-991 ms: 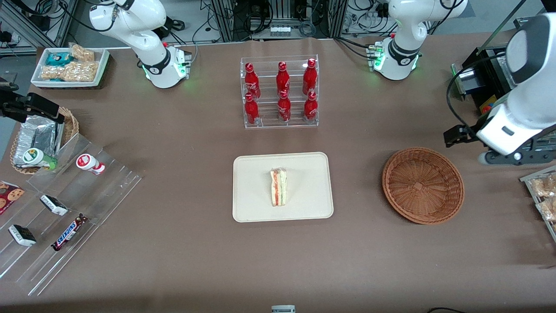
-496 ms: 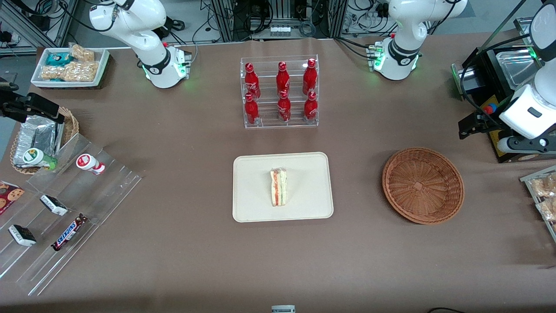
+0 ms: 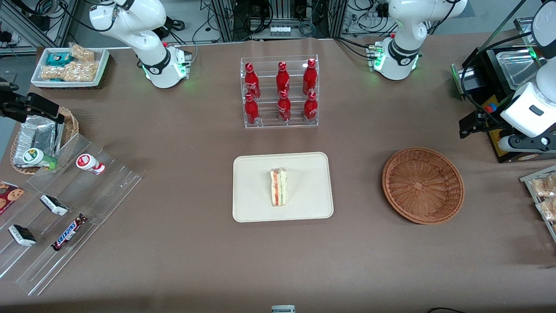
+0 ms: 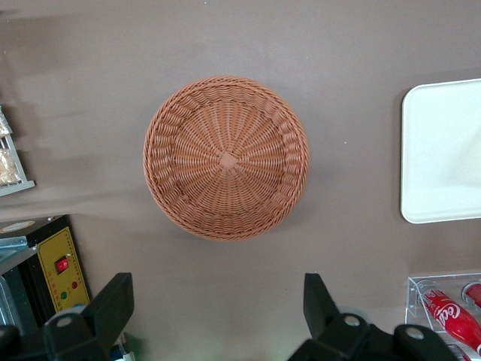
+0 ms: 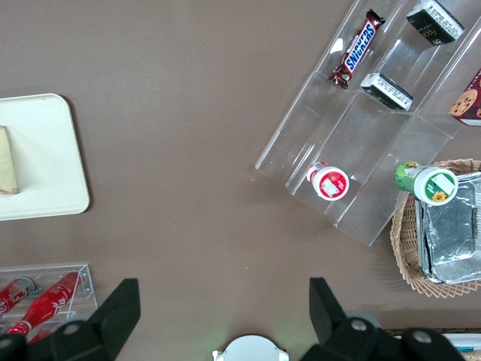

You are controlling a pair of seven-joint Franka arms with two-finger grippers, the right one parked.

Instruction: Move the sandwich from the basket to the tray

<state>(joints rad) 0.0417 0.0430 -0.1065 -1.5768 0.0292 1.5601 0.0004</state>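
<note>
The sandwich (image 3: 278,188) lies in the middle of the cream tray (image 3: 256,174), at the table's centre; part of it also shows in the right wrist view (image 5: 7,162). The round brown basket (image 3: 423,185) is empty and sits beside the tray, toward the working arm's end. The left arm's gripper (image 3: 471,124) hangs above the table, farther from the front camera than the basket and apart from it. In the left wrist view the gripper (image 4: 218,289) is open and empty, with the basket (image 4: 226,157) and the tray's edge (image 4: 443,150) below.
A clear rack of red bottles (image 3: 280,91) stands farther from the camera than the tray. A black box (image 3: 491,82) and a snack tray (image 3: 541,191) sit at the working arm's end. A clear acrylic shelf (image 3: 65,208), a small wicker basket (image 3: 41,134) and a white bin (image 3: 69,67) sit at the parked arm's end.
The left arm's gripper rose and drew away from the basket toward the working arm's end, then nearly stopped. The sandwich, tray and basket have not moved.
</note>
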